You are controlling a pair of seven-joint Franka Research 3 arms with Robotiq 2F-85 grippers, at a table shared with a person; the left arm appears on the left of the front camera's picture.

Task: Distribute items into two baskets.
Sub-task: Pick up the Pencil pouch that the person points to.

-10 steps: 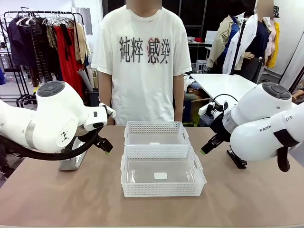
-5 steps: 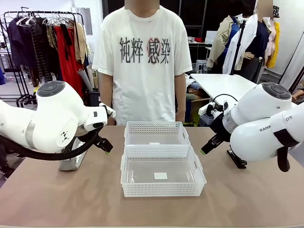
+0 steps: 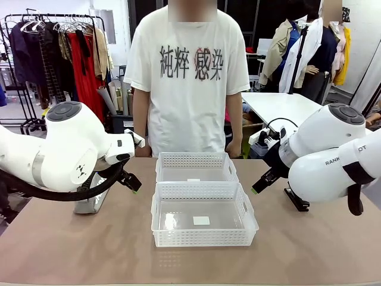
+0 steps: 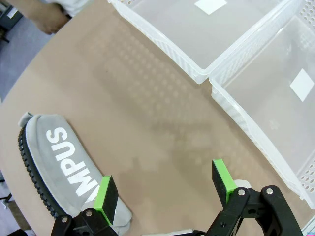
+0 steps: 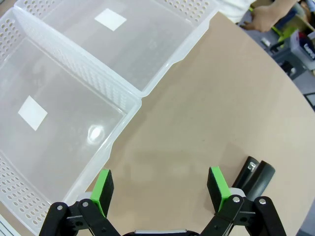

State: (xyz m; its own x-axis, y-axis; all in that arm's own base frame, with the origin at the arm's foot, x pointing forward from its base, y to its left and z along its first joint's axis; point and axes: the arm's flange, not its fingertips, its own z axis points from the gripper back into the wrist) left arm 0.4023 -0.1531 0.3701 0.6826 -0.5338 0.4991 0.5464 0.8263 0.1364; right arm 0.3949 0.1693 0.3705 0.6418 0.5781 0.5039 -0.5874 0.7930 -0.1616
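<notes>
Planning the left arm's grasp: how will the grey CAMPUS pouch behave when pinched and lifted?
The grey pouch looks like soft, puffed fabric, so it will probably sag or fold where pinched rather than stay stiff. It lies flat on the table, so it is unlikely to roll. Its cloth surface should not be slippery, I would guess.

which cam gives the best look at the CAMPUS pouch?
Left wrist view: the pouch lies flat, with its lettering and zipper edge readable, partly behind one finger of the open left gripper. Front view: a grey sliver of it under the left arm.
</notes>
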